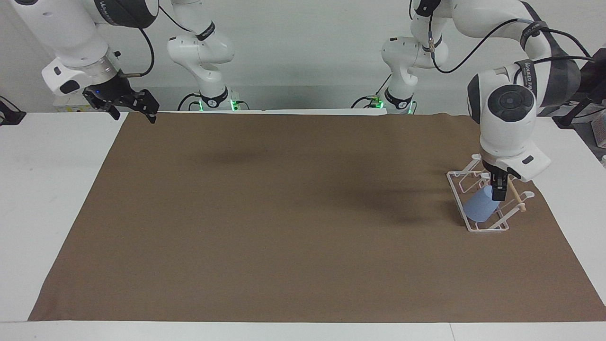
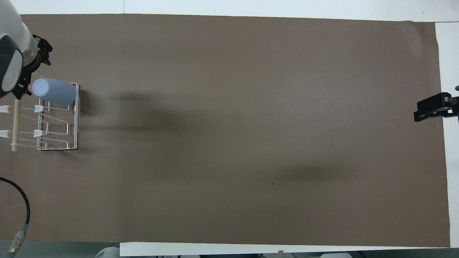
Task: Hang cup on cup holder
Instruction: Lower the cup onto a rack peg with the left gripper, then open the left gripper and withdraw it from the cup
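Facing view: cup [image 1: 479, 207] sitting tilted on the rack [image 1: 479, 227] at the left arm's end of the tabletop [image 1: 284, 213]. Left hand [image 1: 499, 193] hovering just above it, grip open. Right hand [image 1: 132, 105] waiting spread over the mat's edge.

Overhead view: cup [image 2: 53, 91] lying mouth-down on a prong, rack [image 2: 73, 143] underneath. Looking like just after the letting-go step; next, moving clear without snagging wire.
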Robot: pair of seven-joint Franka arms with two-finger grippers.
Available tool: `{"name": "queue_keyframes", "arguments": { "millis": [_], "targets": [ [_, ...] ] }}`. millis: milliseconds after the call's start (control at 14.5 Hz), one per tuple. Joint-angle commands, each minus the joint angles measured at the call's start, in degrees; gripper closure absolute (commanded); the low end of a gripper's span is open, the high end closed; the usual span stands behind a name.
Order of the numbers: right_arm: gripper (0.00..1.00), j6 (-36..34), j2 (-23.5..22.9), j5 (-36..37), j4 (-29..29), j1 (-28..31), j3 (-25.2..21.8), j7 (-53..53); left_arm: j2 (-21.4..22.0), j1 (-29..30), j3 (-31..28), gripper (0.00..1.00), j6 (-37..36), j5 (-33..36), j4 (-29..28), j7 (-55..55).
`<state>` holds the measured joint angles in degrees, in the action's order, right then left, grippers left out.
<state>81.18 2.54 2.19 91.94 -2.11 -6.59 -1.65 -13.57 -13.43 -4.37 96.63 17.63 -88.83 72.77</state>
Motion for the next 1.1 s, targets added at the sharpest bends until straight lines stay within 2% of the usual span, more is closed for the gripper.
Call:
{"name": "queue_keyframes", "arguments": {
  "millis": [0,275,757,894,1032],
  "targets": [
    [0.01,0.0,1.3,0.4,1.5,-0.1,0.0,1.0,1.8,2.4,0.3,0.00,-2.1,-8.1,0.0,-9.5],
    [0.01,0.0,1.3,0.4,1.5,-0.1,0.0,1.0,3.1,4.5,0.3,0.00,-6.4,-13.7,-0.2,-28.6],
    [0.01,0.0,1.3,0.4,1.5,-0.1,0.0,1.0,5.9,6.6,0.2,0.00,-8.4,-16.9,-0.2,-66.3],
    [0.01,0.0,1.3,0.4,1.5,-0.1,0.0,1.0,6.4,7.0,0.2,0.00,-8.3,-17.0,-0.1,-71.7],
    [0.01,0.0,1.4,0.4,1.5,-0.1,0.0,1.0,6.5,7.1,0.4,0.00,-7.9,-16.8,0.1,-72.1]
  ]
}}
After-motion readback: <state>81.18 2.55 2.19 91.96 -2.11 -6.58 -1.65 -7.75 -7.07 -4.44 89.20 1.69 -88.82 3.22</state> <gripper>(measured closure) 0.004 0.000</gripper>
